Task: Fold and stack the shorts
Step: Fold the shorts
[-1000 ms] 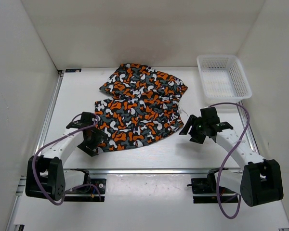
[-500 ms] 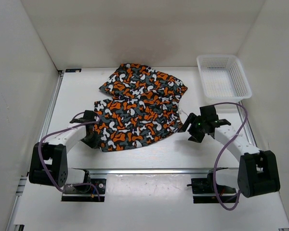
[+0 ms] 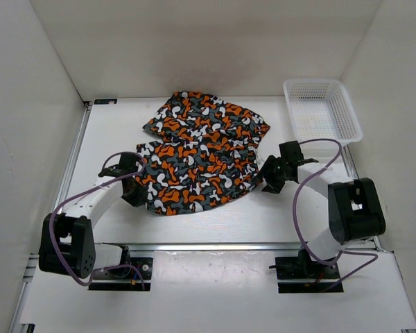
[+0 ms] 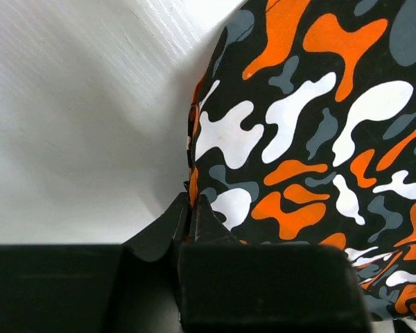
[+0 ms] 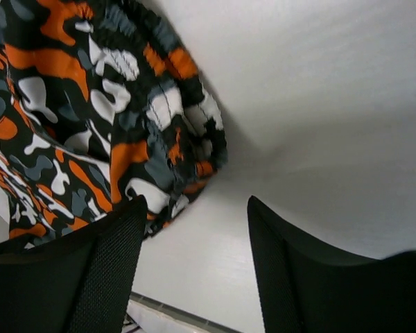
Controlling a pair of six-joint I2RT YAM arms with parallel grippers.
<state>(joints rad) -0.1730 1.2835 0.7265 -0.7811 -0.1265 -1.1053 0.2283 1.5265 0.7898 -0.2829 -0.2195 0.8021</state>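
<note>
The shorts lie spread on the surface, mid-scene toward the far side. The left hand is pinched closed on their near left edge. The right hand, fingers wide apart and empty, sits just beside their right edge.

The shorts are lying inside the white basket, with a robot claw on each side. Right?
No. The top view shows the shorts lying on the table, not inside the white basket, which stands apart. The left claw and right claw are on each side.
</note>
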